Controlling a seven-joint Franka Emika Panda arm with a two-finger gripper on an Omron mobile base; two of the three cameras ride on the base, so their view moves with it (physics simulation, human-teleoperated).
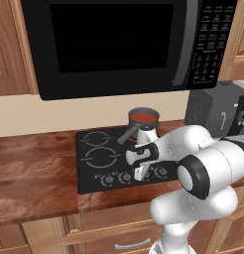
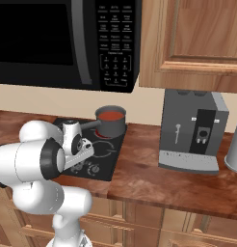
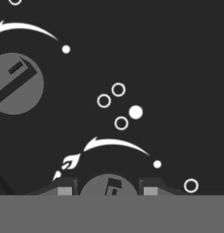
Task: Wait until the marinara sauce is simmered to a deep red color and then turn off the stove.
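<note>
Gripper was open over round grey knob, lower half of knob cut off. In base views arm hid gripper and part of knob row. Marinara sauce, smooth red, sat in dark saucepan on back of stove. Stove was flat black glass on wooden counter; microwave hung above stove, grey coffee machine stood right of stove.

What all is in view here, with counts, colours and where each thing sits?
microwave: one, black, above the stove
stove: one, black glass, set in the wooden counter
knobs: four, grey, along the stove's front edge
saucepan: one, dark grey, back right burner
sauce: red, inside the saucepan
coffee machine: one, grey, right of the stove
cabinets: wooden, above and below
arm: one, white
claw: one, dark tips, open over a knob
</note>
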